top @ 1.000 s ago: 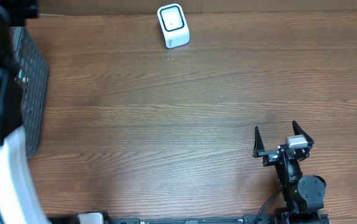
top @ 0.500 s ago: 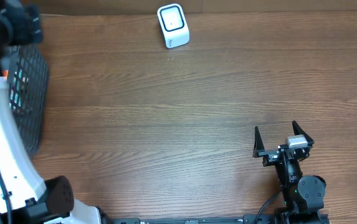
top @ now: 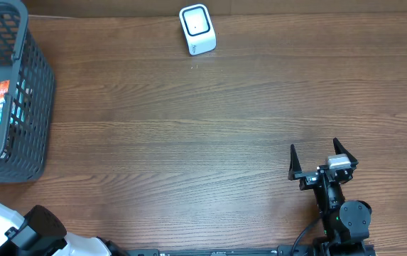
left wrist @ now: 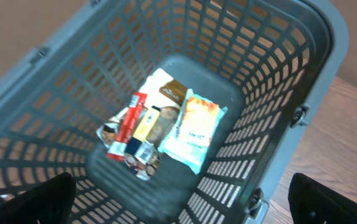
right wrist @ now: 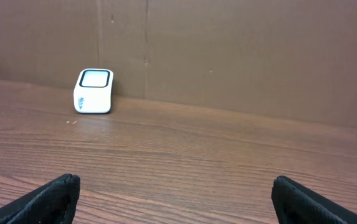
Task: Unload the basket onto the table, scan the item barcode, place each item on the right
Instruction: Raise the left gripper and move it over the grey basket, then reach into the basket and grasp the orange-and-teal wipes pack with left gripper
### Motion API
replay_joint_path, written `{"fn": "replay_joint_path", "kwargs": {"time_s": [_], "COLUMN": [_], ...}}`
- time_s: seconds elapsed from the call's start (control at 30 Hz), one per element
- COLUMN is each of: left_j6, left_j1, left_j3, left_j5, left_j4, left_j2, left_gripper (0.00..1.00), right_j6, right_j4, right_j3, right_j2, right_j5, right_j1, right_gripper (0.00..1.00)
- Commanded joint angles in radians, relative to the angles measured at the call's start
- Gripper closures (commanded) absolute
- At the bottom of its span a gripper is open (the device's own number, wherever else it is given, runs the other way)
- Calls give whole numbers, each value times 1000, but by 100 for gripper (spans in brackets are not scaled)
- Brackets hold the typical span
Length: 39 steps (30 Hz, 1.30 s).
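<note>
No brand or wording can be read. The packets [left wrist: 156, 127] in the basket [left wrist: 278, 93] are blurred in the left wrist view and small in the overhead view. Colours do show: a red and white stick [left wrist: 127, 126], a yellow bar [left wrist: 146, 122] touching it, a brown pack [left wrist: 173, 92] behind them, and a pale pouch [left wrist: 198, 129] with an orange top just beside the bar. A small foil-like piece with dark print lies at the front of the heap, its print illegible. The scanner [right wrist: 93, 91] is a small white box with a dark-rimmed window on its face. There are a few dark marks on its side, too small to make out.

The basket stands at the far left corner of the table [top: 189, 142], with the packets lying on its floor. The scanner stands at the far edge, a little left of the middle, well apart from the basket.

The left gripper [left wrist: 178, 186] hangs above the basket's opening, apart from the packets, with its fingers spread wide and nothing between them. The right gripper [top: 314, 146] sits near the near edge toward the right corner. Its fingers are also spread wide and empty, and it faces the scanner across the table, well apart from it.
</note>
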Motion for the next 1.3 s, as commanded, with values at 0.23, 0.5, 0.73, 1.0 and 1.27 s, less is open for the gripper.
{"fn": "replay_joint_path", "kwargs": {"time_s": [0.23,0.5,0.73,1.0,1.27], "left_j6": [-20,-10,140,263,381], "left_j1": [-3,-3,-2,-2,-3], "left_j3": [-275,-341,-343,-343,-343], "left_j5": [60,58,58,55,77], "left_j4": [74,172,211,217,287], "left_j2": [2,4,34,180,249], "left_gripper": [0,1,3,2,0], "right_j6": [-4,-4,-4,-4,-4], "right_j4": [6,6,6,6,6], "right_j3": [-11,-11,-11,-11,-11], "right_j2": [-9,-9,-9,-9,-9], "right_j5": [-5,-5,-5,-5,-5], "right_j1": [-6,-6,-6,-6,-6], "right_gripper": [0,0,0,0,0]}}
